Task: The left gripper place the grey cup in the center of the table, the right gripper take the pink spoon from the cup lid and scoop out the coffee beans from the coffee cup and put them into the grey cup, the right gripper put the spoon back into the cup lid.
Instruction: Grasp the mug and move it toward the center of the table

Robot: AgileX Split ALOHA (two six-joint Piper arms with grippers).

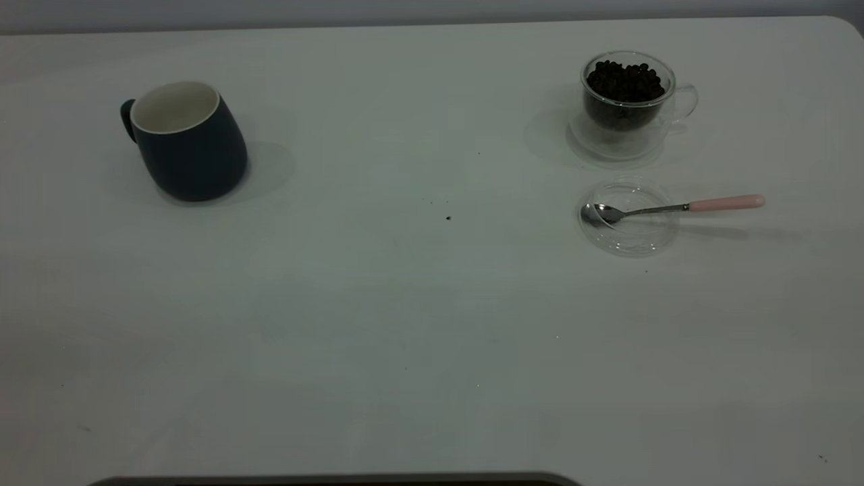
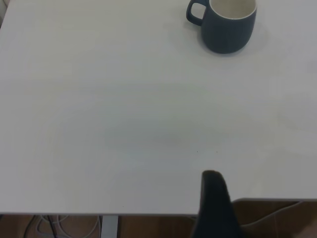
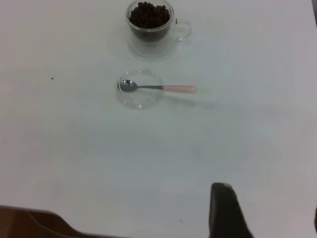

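We see neither arm in the exterior view. In each wrist view only one dark finger tip of the left end effector [image 2: 216,208] and of the right end effector [image 3: 227,210] shows, cut off by the frame edge. The grey cup [image 2: 229,22] loses its rim there.

Dark speck [image 1: 448,217] (tiny); cables [image 2: 49,225] on brown floor [image 2: 277,220].

My finger [image 3: 225,210] hangs over the white table [image 3: 74,148], well apart from the pink spoon [image 3: 157,88]. Its bowl lies in the cup lid [image 3: 140,89] (handle jutting over the rim), near the coffee cup [image 3: 150,27] heaped with coffee beans [image 3: 148,15].
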